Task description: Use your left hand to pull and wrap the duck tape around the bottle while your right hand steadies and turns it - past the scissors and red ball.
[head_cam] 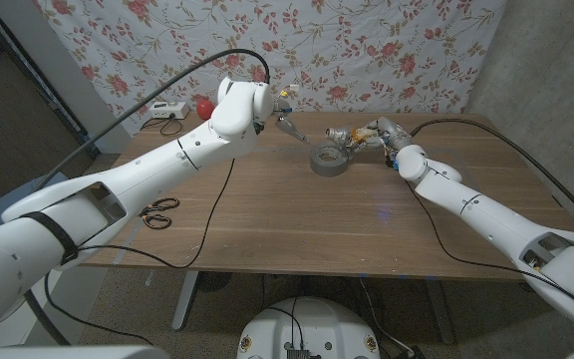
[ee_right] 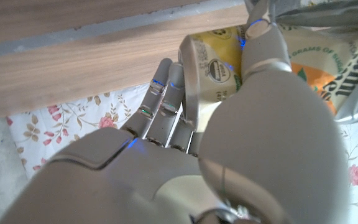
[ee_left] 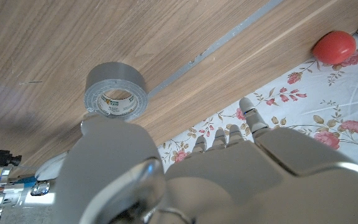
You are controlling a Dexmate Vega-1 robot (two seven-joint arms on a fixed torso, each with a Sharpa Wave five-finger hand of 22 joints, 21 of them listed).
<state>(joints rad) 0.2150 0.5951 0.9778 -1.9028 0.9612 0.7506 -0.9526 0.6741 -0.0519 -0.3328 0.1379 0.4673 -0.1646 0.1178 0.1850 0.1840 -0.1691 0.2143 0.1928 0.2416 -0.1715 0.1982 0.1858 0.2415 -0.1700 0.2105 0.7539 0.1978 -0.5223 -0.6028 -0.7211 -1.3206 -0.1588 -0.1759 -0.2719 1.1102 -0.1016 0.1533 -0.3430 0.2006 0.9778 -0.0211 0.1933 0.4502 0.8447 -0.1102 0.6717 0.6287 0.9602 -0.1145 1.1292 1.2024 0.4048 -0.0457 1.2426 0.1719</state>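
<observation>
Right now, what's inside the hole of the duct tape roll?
Through the tape roll the left wrist view shows only its printed cardboard core, with nothing sitting in it. The table under the roll is bare. The left hand hovers nearby, not touching it.

Both arms are clad in smooth white rounded shells with thin dark seams at the joints. A black band rings the left arm at the lower left of the head view, and a black cable loops over it. The left robot hand (ee_left: 229, 168) and the right robot hand (ee_right: 185, 149) are silver-grey metal; small blue lights glow on the right one's fingers (ee_right: 160, 99).
</observation>
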